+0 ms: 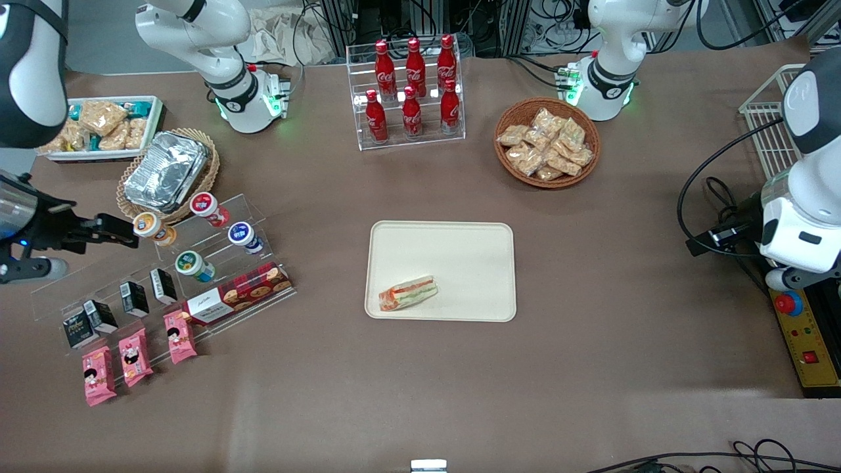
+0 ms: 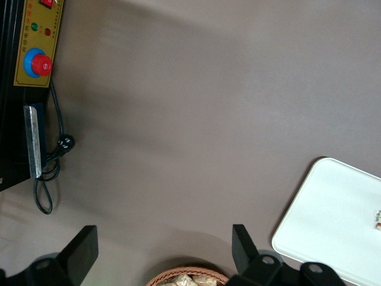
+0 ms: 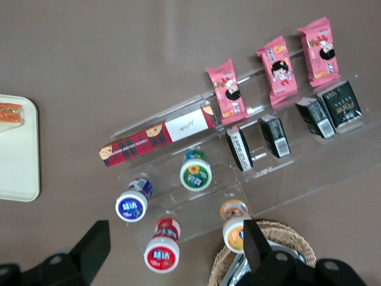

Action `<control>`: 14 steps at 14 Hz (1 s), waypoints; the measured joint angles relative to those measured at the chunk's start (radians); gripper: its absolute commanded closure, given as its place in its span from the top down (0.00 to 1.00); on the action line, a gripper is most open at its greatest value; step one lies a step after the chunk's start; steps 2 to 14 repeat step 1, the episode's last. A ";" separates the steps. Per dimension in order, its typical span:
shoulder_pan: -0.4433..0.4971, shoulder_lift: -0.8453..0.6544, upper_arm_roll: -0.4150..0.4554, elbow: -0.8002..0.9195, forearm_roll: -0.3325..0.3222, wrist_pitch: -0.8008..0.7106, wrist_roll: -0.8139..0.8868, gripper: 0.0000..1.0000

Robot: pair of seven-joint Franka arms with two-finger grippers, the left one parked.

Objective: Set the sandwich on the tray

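The sandwich (image 1: 409,292), a clear-wrapped wedge with red, orange and green stripes, lies flat on the cream tray (image 1: 460,256), in the corner of the tray nearest the front camera and the working arm. My gripper (image 1: 121,231) hovers well away from it, toward the working arm's end of the table, above the clear shelf of cups. It is open and holds nothing. In the right wrist view the gripper (image 3: 175,233) hangs over a red-lidded cup (image 3: 162,251), and the sandwich's end (image 3: 11,113) shows on the tray's edge (image 3: 21,167).
A clear stepped shelf (image 1: 217,217) holds yogurt cups, a plaid cookie box (image 1: 236,295), black cartons and pink snack packets (image 1: 135,355). A wicker basket with foil containers (image 1: 164,172) stands beside the gripper. A cola bottle rack (image 1: 410,92) and a basket of snack bags (image 1: 546,141) stand farther from the camera.
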 measured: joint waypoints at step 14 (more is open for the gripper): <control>0.012 -0.004 -0.015 0.009 0.000 -0.010 0.000 0.99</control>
